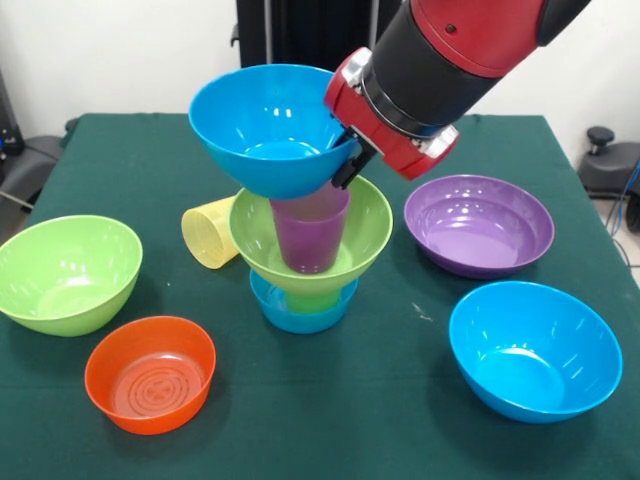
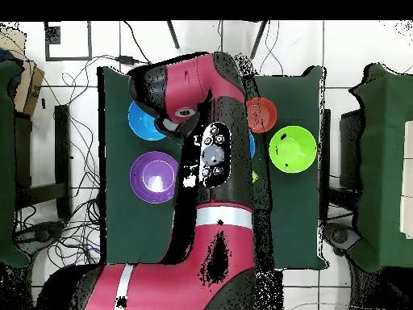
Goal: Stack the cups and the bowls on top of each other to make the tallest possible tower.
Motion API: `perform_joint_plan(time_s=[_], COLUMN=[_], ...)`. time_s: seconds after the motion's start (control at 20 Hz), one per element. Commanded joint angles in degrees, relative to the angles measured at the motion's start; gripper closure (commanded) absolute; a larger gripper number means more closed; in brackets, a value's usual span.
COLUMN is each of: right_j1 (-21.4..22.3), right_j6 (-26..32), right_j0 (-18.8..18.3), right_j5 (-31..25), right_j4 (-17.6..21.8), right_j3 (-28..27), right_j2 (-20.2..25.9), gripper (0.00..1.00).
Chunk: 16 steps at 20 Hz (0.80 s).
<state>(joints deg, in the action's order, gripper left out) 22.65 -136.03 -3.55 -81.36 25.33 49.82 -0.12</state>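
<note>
Above the tower (image 1: 303, 250) at the green table's (image 1: 400, 420) centre: glossy blue plastic bowl (image 1: 270, 125) tilted above the translucent purple cup (image 1: 310, 235), rim pinched by the closed gripper (image 1: 347, 165) at 3 o'clock. Yellow translucent cup (image 1: 208, 232) lying on its side at the tower's 9 o'clock

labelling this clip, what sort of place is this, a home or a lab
Most likely a robotics lab: a red and black robot arm works over a table covered in dark green cloth, with loose cables on the white tiled floor and a glossy blue plastic bowl as a test prop.
</note>
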Motion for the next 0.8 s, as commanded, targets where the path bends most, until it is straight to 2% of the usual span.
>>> perform_joint_plan(time_s=[0.05,0.55,0.8], right_j1=[-0.93,-2.83,-2.72], right_j6=[5.63,4.33,4.15], right_j0=[0.97,1.83,1.95], right_j5=[-3.54,-5.5,-5.26], right_j4=[0.56,-0.34,-0.94], right_j3=[-3.06,-6.64,-6.09], right_j2=[3.04,3.18,2.55], gripper=[1.0,1.0,1.0])
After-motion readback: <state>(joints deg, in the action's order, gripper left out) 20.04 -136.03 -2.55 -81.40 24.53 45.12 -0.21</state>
